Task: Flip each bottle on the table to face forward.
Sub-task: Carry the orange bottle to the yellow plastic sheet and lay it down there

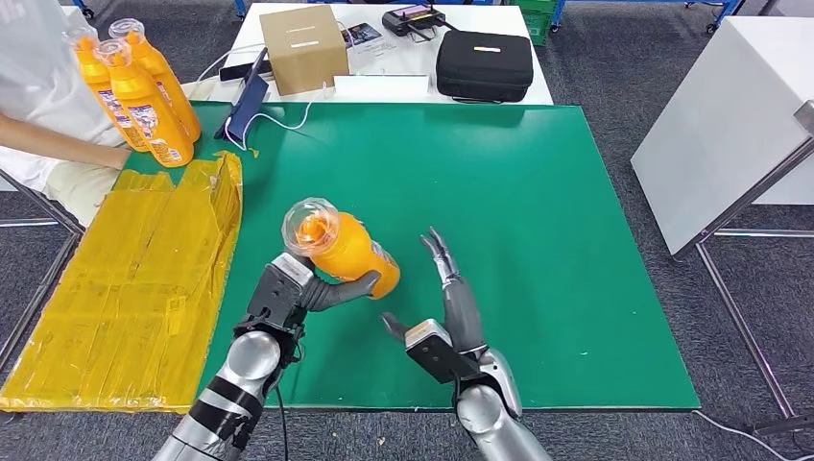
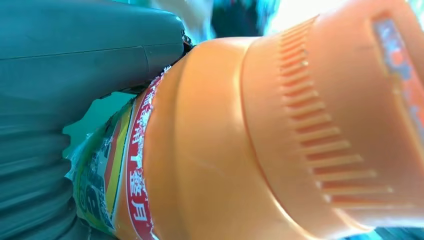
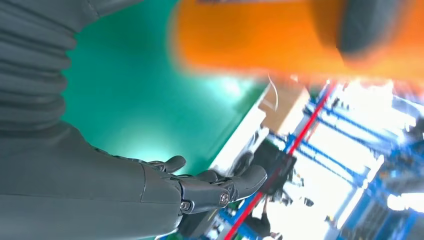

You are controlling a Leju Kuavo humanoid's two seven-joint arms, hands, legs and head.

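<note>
An orange bottle (image 1: pixel 347 250) with a clear cap is tilted above the green mat (image 1: pixel 538 211), cap toward me. My left hand (image 1: pixel 293 291) grips it from below, thumb across its body. In the left wrist view the bottle (image 2: pixel 260 140) is close up, its label band beside the grey thumb (image 2: pixel 95 55). My right hand (image 1: pixel 451 307) is open just right of the bottle, fingers stretched forward, not touching it. The right wrist view has the bottle (image 3: pixel 280 40) blurred beyond my outstretched fingers (image 3: pixel 220 187). Three more orange bottles (image 1: pixel 139 91) stand upright at the mat's far left corner.
A person's arm (image 1: pixel 58 144) reaches in by the standing bottles. Flattened yellow packaging (image 1: pixel 134 288) covers the mat's left side. Behind the mat a white table holds a cardboard box (image 1: pixel 302 46) and a black case (image 1: pixel 485 65). A white table (image 1: pixel 730 125) stands at right.
</note>
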